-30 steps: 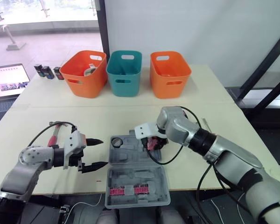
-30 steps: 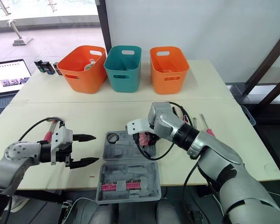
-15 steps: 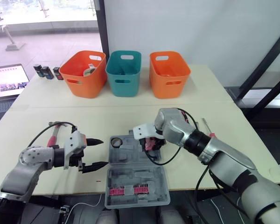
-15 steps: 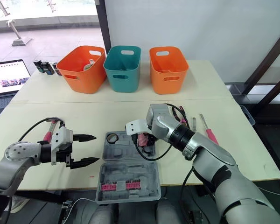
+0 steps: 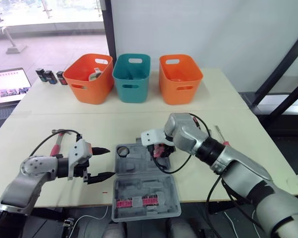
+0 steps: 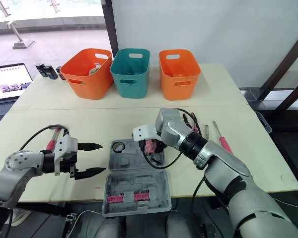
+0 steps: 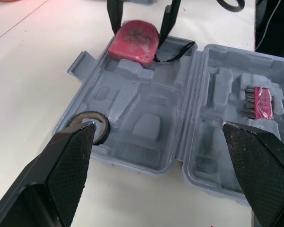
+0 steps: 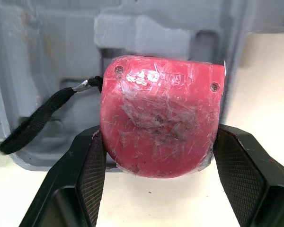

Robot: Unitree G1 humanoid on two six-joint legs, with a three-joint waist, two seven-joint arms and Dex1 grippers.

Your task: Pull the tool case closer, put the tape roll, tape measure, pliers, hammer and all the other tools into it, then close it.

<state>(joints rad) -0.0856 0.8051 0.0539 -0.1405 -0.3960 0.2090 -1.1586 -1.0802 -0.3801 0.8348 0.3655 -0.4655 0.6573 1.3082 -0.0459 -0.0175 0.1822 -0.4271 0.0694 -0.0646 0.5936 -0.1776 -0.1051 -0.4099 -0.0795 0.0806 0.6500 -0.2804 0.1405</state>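
Red scuffed tape measure (image 8: pixel 161 125), black wrist strap, plastic-wrapped

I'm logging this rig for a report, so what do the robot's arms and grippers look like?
Both arms are silver-grey rounded shells with black bands at the joints and loose black cables looping alongside. The left gripper and right gripper each have a white wrist block and two black tapering jaws with cross-hatched texture.

The pale bench (image 5: pixel 114 124) carries an orange bin (image 5: pixel 89 78), a teal bin (image 5: pixel 132 78) and a second orange bin (image 5: pixel 180 78) along its far side. The open grey tool case (image 5: pixel 139 186) lies near centre, with screwdrivers (image 6: pixel 222 144) to its right.
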